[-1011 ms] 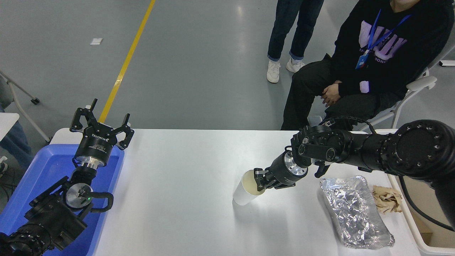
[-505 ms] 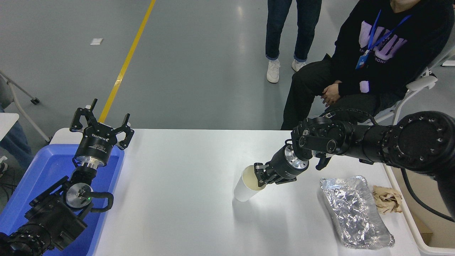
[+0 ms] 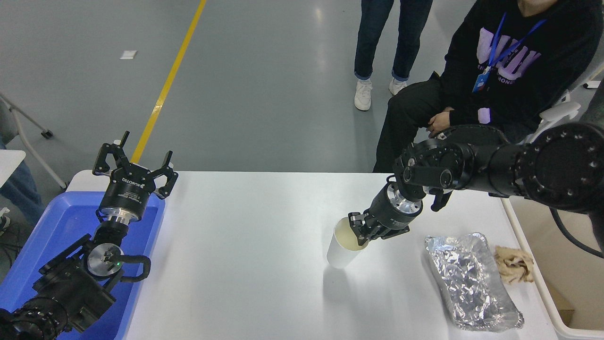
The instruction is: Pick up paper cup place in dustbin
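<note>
Pinching paper cup (image 3: 340, 248) rim, right gripper (image 3: 359, 234) clamped on it, cup lifted off surface (image 3: 245, 264) mid-table; light, crushable, so gentle rim hold; dustbin (image 3: 552, 264) far right; left gripper (image 3: 134, 163) parked, fingers apart.

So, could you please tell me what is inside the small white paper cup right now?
One of the right gripper's jaws reaches inside the small white paper cup, against its pale yellowish wall. Nothing else shows there, though the cup's bottom is hidden from this view.

right gripper (image 3: 359, 234) | clamps paper cup (image 3: 343, 247) rim | above table (image 3: 245, 245)
</note>
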You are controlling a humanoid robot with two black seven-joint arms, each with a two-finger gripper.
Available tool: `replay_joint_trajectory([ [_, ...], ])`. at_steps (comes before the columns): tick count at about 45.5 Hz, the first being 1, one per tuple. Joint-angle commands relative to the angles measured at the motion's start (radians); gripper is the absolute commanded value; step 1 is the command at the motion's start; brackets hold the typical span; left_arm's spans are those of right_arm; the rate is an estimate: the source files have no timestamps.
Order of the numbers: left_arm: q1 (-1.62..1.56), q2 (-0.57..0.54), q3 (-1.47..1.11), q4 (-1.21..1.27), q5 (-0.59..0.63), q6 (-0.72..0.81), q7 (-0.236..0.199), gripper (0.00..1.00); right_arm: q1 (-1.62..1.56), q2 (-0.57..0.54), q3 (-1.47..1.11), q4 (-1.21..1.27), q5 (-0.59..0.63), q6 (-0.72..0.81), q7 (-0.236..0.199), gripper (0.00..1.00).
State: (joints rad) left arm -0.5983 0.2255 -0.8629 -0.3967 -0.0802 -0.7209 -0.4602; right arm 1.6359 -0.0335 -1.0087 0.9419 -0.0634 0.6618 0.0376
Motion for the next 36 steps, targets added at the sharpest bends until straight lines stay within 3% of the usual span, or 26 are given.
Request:
replay_joint_trajectory([
  [1,0.000,0.000,0.001,-0.001,-0.001,0.001,0.000,0.98,0.194,-0.086,-0.050,0.173,0.042,0.032,0.004,0.00],
  [7,0.000,0.000,0.001,0.001,-0.001,0.000,0.000,0.98,0.306,-0.123,-0.076,0.235,0.042,0.122,0.004,0.00],
  [22,0.000,0.003,-0.001,0.001,-0.001,0.001,0.000,0.98,0.604,-0.255,-0.145,0.347,0.045,0.124,0.004,0.00],
  [36,0.000,0.003,-0.001,0.001,-0.001,0.001,0.000,0.98,0.780,-0.263,-0.289,0.397,0.092,0.124,0.004,0.00],
])
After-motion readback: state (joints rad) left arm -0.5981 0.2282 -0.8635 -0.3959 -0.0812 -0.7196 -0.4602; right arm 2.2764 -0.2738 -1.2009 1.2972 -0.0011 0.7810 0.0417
